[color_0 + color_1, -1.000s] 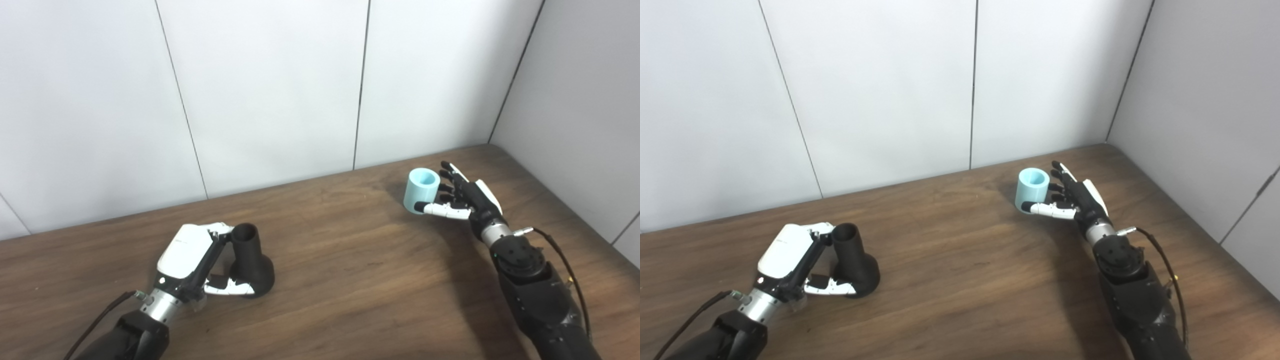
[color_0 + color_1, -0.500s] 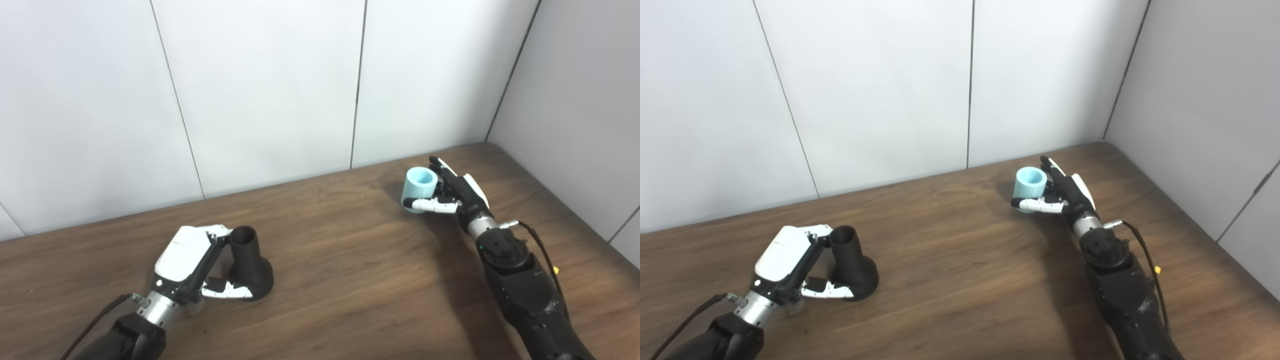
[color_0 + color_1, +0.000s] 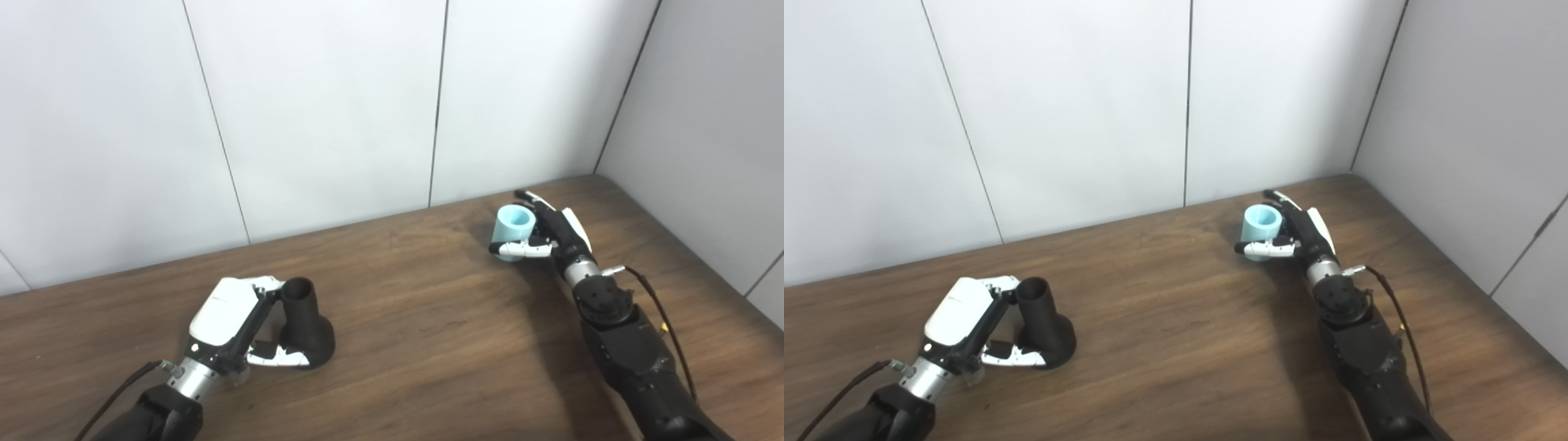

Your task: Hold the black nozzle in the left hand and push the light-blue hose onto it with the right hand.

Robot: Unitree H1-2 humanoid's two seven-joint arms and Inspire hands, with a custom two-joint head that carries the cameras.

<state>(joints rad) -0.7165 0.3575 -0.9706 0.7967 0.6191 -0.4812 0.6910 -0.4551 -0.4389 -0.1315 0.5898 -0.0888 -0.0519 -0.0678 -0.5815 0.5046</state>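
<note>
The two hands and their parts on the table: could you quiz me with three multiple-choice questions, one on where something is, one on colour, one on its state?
1. Where does the light-blue hose stand?
A. far right of the table, near the wall corner
B. beside the black nozzle
C. at the near edge

2. What colour is the nozzle by the left hand?
A. white
B. black
C. red

3. How do the two parts stand?
A. joined
B. stacked
C. apart, each upright on the table

Answers: 1 A, it sits at the right hand by the corner. 2 B, it is dark all over. 3 C, bare wood lies between them.
</note>
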